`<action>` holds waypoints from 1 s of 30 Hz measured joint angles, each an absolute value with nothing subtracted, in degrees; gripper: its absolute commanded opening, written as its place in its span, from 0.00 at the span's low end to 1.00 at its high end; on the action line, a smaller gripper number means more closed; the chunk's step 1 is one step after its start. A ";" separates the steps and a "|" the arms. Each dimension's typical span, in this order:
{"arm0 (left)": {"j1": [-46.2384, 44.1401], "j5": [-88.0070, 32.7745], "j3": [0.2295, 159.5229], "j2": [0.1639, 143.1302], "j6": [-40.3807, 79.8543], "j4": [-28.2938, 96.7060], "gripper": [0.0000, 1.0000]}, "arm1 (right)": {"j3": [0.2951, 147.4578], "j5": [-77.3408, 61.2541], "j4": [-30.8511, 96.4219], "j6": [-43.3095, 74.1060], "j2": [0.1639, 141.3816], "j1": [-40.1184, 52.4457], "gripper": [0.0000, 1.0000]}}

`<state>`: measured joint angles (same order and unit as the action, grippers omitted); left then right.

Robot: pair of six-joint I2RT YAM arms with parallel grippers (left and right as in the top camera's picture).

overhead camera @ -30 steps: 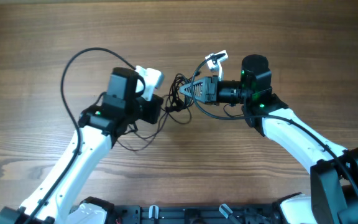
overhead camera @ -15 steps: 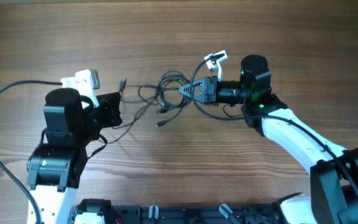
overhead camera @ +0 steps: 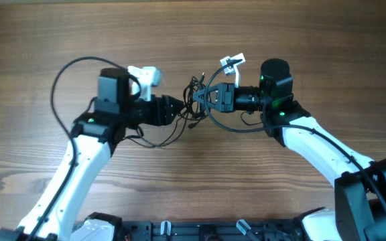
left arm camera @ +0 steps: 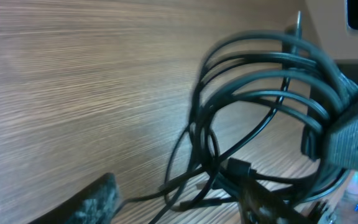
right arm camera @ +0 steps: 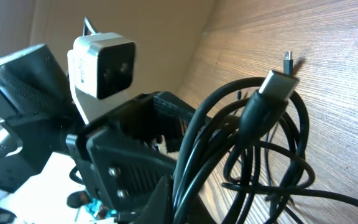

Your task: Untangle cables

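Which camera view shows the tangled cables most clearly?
The right wrist view: the cables fill it, loops and a plug sharp. The left wrist view shows blurred loops; the overhead view only a small tangle.

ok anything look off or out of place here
Only the cables: a knotted coil bunched at the tip of the right gripper, one thin strand trailing loose beside the left arm. Nothing looks damaged or spilled.

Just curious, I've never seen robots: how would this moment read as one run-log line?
left gripper: open, at cables | right gripper: shut on cables | cables: tangled bundle
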<state>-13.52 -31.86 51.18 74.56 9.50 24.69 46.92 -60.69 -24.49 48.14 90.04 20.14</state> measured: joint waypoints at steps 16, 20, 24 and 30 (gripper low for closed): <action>-16.88 -28.38 51.18 73.71 -3.40 23.07 0.54 | 46.89 -73.12 -28.82 45.17 90.04 20.14 0.04; -14.92 -28.64 51.18 71.68 -3.42 23.03 0.53 | 46.89 -73.84 -28.80 46.04 90.04 20.03 0.04; -10.39 -28.58 51.18 69.89 -3.42 23.20 0.50 | 46.89 -75.02 -28.80 46.41 90.04 19.92 0.04; -10.13 -32.88 51.29 69.91 -5.91 28.67 0.52 | 46.92 -75.16 -28.82 46.44 90.04 19.92 0.04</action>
<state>-10.13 -32.88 51.29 69.91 -5.91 28.67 46.92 -75.16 -28.82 46.44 90.04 19.92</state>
